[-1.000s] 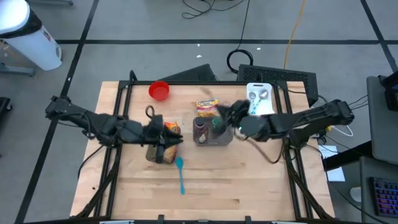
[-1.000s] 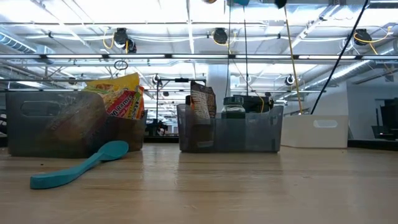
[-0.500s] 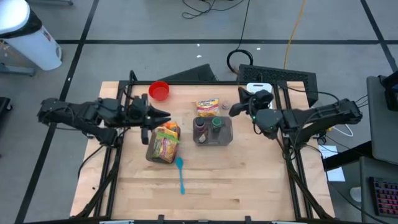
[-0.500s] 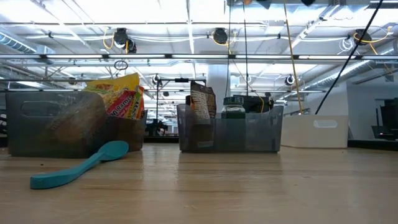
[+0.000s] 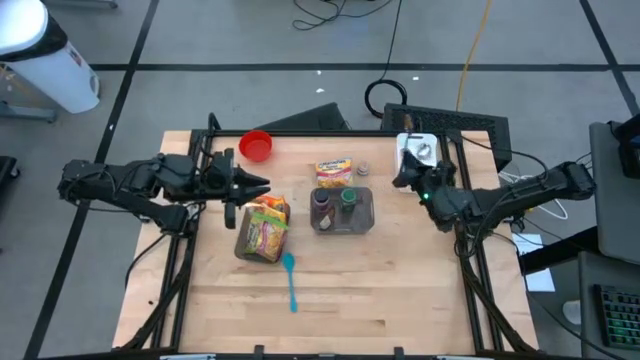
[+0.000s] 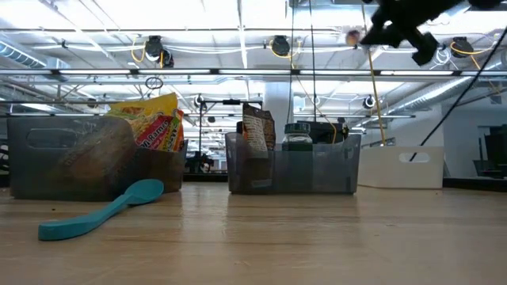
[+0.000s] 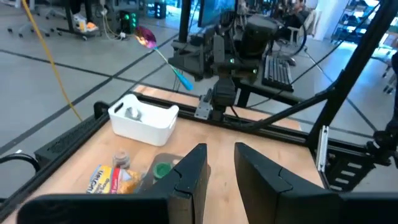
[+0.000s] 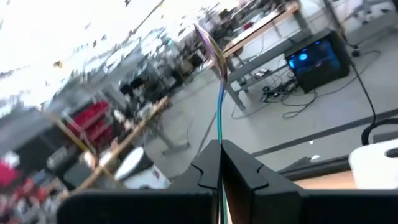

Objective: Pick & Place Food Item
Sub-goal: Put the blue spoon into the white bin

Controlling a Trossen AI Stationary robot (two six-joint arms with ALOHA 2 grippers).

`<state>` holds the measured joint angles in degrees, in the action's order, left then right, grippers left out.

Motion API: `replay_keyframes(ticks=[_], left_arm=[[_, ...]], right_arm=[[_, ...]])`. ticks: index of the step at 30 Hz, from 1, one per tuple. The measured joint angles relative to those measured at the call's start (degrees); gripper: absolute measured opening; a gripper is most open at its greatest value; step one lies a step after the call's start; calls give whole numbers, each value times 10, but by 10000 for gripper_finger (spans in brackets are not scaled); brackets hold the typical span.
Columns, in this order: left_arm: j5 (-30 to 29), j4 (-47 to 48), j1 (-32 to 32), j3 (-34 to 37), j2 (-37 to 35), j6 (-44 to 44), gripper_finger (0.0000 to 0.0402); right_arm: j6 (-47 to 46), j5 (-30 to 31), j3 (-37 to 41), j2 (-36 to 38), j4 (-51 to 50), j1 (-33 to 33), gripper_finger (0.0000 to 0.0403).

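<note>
A colourful snack bag [image 5: 262,230] stands in a grey bin [image 6: 71,158] left of centre. A yellow food packet [image 5: 334,172] lies flat on the table behind a clear bin [image 5: 362,222] that holds two jars. My left gripper [image 5: 262,184] hovers open and empty, pointing level over the table just beyond the snack bag. My right gripper [image 5: 402,180] is raised beside the white tray [image 5: 418,158], shut on a thin iridescent spoon [image 7: 144,37]. My right gripper pinches the spoon's thin blue-green handle [image 8: 219,121] between its two shut fingers, which lie along the handle. The spoon sticks out beyond the fingertips, with its bowl [image 8: 206,34] at the free end. It is lifted clear of the table.
A teal spoon [image 5: 290,280] lies on the wood near the front of the snack bin. A red bowl [image 5: 256,146] sits at the far left. The white tray holds metal utensils. Bare wood fills the near half of the table.
My left gripper has drawn back from over the snack bag toward the far left and risen a little, then held still. My right gripper has swung from over the clear bin toward the white tray at the right, rolling and sinking into the low view.
</note>
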<state>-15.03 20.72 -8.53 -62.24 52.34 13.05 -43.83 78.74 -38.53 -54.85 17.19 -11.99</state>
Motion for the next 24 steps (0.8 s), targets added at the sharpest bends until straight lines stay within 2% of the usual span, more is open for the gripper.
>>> replay_keyframes(ticks=[5, 12, 16, 24], left_arm=[[-1, -13, 16, 0, 0, -7, 88], [-20, -35, 56, 0, 6, -15, 88], [-18, -63, 84, 0, 17, -21, 88], [30, -90, 126, 0, 36, -13, 88]], right_arm=[[51, 50, 95, 63, 138, 8, 0], [103, 24, 207, 134, 271, 50, 0], [129, 23, 238, 157, 294, 75, 0], [152, 22, 246, 162, 292, 131, 0]])
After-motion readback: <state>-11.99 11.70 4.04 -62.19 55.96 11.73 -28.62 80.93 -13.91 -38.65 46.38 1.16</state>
